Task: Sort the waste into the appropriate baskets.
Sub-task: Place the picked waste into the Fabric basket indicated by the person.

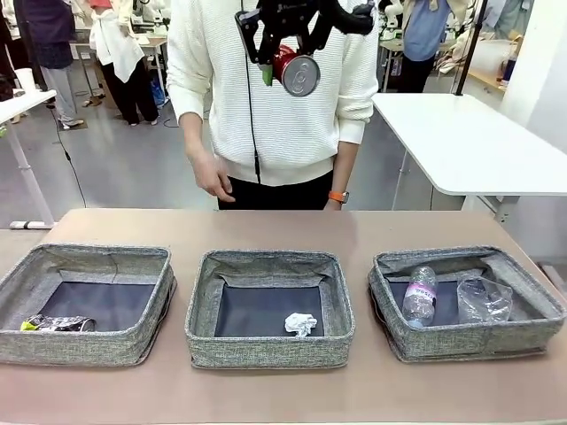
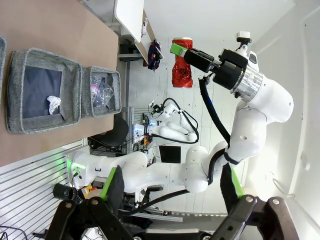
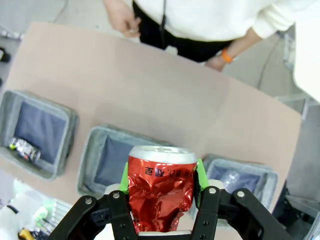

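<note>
High above the table's far side, my right gripper (image 1: 282, 64) is shut on the crushed red can (image 1: 299, 75), its green pads (image 3: 199, 175) pressing both sides of the can (image 3: 160, 195). Three grey baskets stand in a row below. The left basket (image 1: 89, 347) holds a dark printed can (image 1: 55, 324). A crumpled paper ball (image 1: 300, 324) lies in the middle basket (image 1: 266, 350). In the right basket (image 1: 469, 341) are a clear bottle (image 1: 420, 297) and a plastic cup (image 1: 483, 299). My left gripper (image 2: 172, 192) is open, holding nothing, raised off the table.
A person in a white sweater stands at the table's far edge, one hand (image 1: 213, 177) hanging just beyond it. A bare brown strip of table (image 1: 283, 230) runs between the baskets and the person. A white table (image 1: 469, 142) stands at the back right.
</note>
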Controlling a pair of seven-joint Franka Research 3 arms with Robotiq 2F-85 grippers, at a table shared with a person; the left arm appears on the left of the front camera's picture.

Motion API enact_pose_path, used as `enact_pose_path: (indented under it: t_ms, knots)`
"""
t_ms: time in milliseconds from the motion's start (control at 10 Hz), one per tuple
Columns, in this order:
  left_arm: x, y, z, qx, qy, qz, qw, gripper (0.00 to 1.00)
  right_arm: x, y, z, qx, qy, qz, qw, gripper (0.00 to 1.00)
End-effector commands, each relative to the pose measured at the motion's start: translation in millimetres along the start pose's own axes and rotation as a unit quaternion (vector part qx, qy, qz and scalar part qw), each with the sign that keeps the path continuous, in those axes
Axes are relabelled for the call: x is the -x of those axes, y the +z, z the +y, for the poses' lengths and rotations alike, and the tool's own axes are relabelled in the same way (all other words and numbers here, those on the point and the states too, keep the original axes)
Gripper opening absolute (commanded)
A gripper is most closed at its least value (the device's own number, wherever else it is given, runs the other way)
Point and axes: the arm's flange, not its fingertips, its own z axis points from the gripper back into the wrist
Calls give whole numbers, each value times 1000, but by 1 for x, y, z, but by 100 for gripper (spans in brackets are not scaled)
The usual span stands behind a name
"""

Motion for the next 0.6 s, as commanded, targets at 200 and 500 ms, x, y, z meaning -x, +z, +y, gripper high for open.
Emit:
enact_pose_path:
  t_ms: [200, 500]
  knots:
    - [0, 1, -4, 9, -6, 3, 1000, 100, -2, 4, 0, 8, 3, -2, 1000, 53]
    - [0, 1, -4, 9, -6, 3, 1000, 100, -2, 4, 0, 8, 3, -2, 1000, 53]
